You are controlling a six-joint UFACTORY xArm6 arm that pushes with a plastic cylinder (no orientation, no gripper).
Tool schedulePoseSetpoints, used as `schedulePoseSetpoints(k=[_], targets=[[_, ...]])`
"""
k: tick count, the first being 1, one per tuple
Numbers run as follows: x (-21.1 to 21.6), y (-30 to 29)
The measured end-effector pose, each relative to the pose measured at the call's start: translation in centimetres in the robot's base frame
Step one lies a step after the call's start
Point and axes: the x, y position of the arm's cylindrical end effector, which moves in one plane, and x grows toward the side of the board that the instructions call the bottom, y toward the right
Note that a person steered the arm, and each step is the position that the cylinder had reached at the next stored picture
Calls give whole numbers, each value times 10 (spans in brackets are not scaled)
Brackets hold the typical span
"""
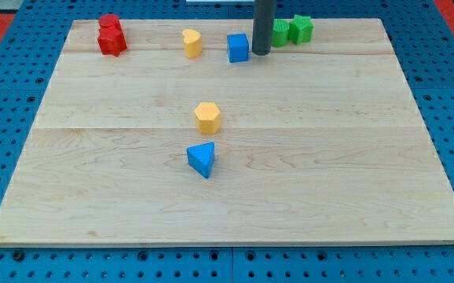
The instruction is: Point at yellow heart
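The yellow heart (pixel 192 42) stands near the view's top, left of centre. My tip (pixel 260 53) is down on the board at the top centre, just right of a blue cube (pixel 238 47), close to it, and just left of the green blocks (pixel 292 30). The blue cube lies between my tip and the yellow heart. The rod hides part of the left green block.
A second yellow block (pixel 207 117), hexagonal, sits mid-board with a blue triangle (pixel 202 159) just below it. Red blocks (pixel 111 35) sit close together at the top left. The wooden board (pixel 368 157) lies on a blue pegboard surface.
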Motion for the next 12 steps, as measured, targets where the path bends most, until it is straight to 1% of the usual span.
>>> schedulePoseSetpoints(k=[1, 2, 3, 4, 6, 7, 8, 9, 10, 12], targets=[[-18, -9], [-34, 6], [-40, 27], [-43, 22], [-26, 19], [-44, 23], [-52, 1], [-52, -50], [-46, -84], [1, -105]])
